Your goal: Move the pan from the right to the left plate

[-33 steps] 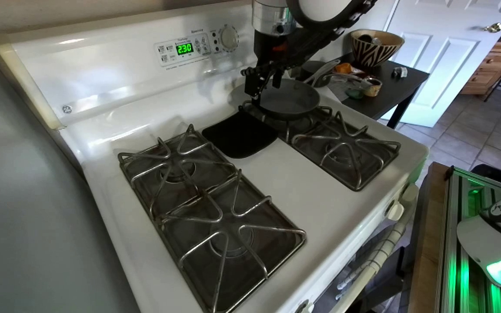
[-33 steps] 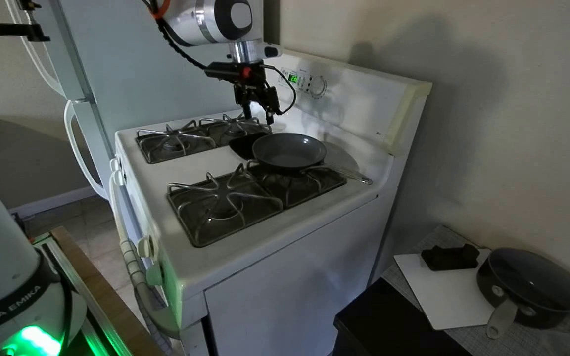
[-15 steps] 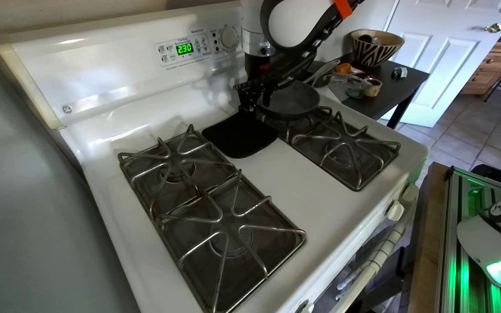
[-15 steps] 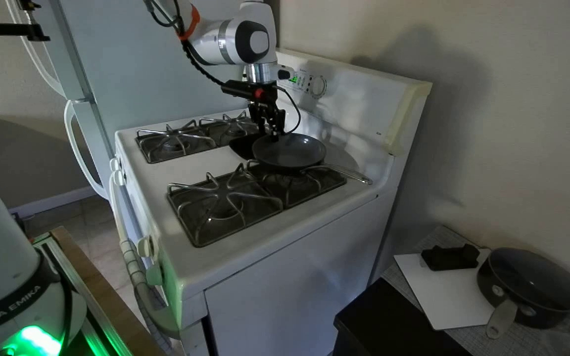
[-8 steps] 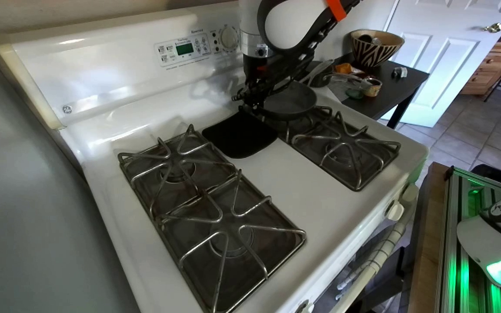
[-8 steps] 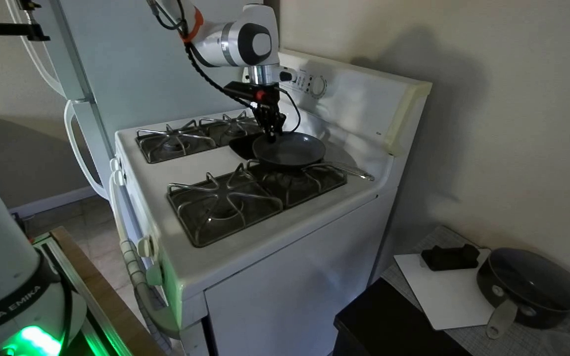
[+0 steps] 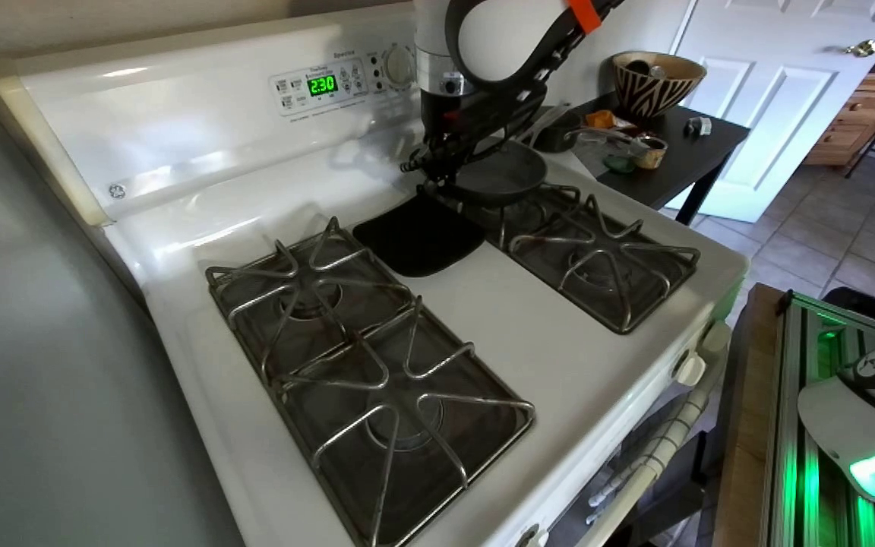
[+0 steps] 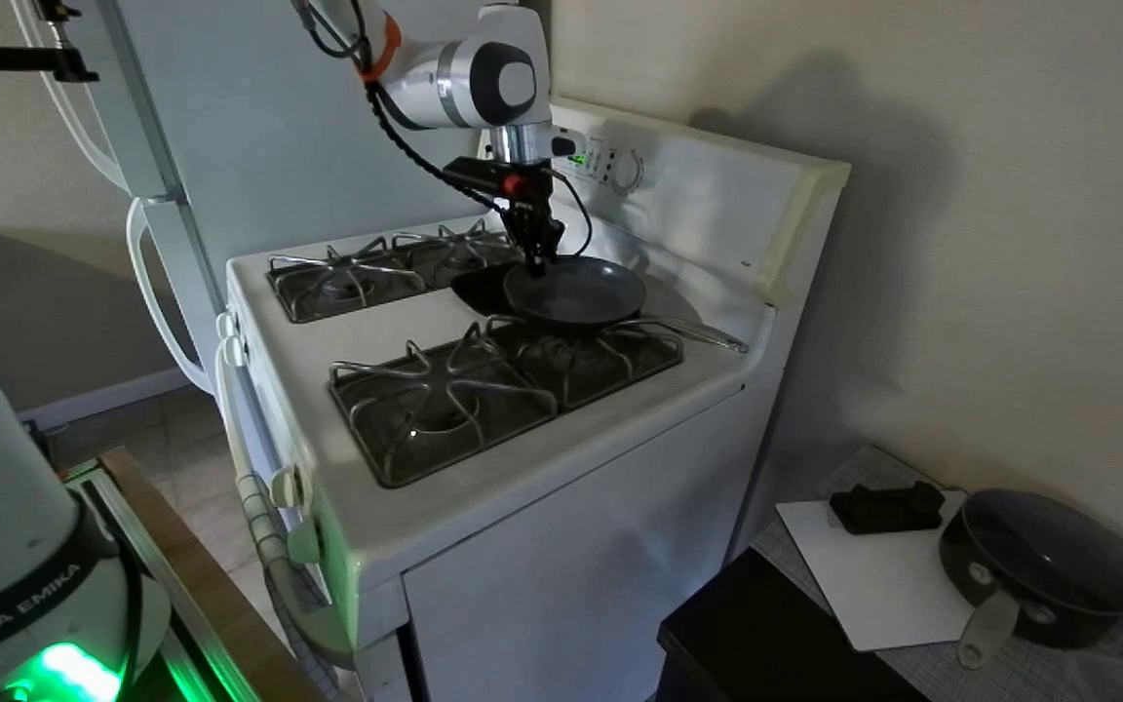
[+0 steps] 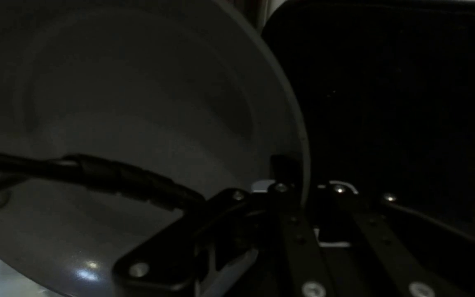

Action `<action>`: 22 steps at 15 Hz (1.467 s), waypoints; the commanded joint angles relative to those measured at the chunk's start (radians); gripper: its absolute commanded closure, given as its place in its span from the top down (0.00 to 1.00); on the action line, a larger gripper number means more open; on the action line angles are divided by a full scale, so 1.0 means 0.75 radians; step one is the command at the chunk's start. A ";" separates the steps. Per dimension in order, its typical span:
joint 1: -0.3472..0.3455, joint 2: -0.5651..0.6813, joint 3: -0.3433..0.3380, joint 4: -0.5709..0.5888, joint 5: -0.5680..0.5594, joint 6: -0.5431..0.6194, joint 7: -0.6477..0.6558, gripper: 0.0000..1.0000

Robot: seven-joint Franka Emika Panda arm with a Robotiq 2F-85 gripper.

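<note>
The dark grey pan (image 7: 504,171) is over the rear right burner plate (image 8: 576,363), its metal handle (image 8: 703,334) pointing away from the left burners. Whether its base still touches the grate, I cannot tell. My gripper (image 8: 535,265) points down at the pan's edge nearest the left burners. In the wrist view the gripper (image 9: 305,177) is shut on the rim, one finger inside the pan (image 9: 138,103) and one outside. The left plates show as a rear left grate (image 7: 308,292) and a front left grate (image 7: 407,410), both without cookware.
A black mat (image 7: 418,237) lies between the left and right burners, beside the pan. The stove's back panel (image 7: 217,99) rises close behind the gripper. Raised wire grates include the front right one (image 7: 604,262). A second pot (image 8: 1039,565) sits on the side table.
My gripper has come down to the pan and shut on its rim. The pan has since shifted slightly towards the back panel, its handle end swinging a little with it.
</note>
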 commanded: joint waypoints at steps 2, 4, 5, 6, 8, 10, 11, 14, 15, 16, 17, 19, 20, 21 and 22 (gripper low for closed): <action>0.047 0.021 -0.017 0.025 0.020 0.009 0.052 0.01; 0.063 0.025 -0.016 0.030 0.016 0.010 0.078 0.01; 0.071 0.028 -0.016 0.034 0.014 0.010 0.087 0.01; 0.079 0.028 -0.015 0.034 0.012 0.010 0.097 0.01; 0.094 0.036 -0.013 0.041 0.012 0.016 0.111 0.01; 0.108 0.037 -0.013 0.049 0.008 0.010 0.127 0.01; 0.114 0.041 -0.012 0.055 0.009 0.009 0.132 0.01; 0.131 0.051 -0.011 0.071 0.008 0.012 0.146 0.01; 0.136 0.058 -0.011 0.081 0.009 0.010 0.150 0.01; 0.142 0.063 -0.012 0.089 0.008 0.010 0.156 0.01; 0.146 0.070 -0.011 0.100 0.009 0.006 0.161 0.01; 0.157 0.084 -0.012 0.120 0.007 0.003 0.172 0.01; 0.162 0.090 -0.013 0.128 0.007 0.000 0.177 0.01; 0.167 0.097 -0.013 0.134 0.005 0.002 0.181 0.01; 0.172 0.102 -0.014 0.141 0.004 0.000 0.185 0.01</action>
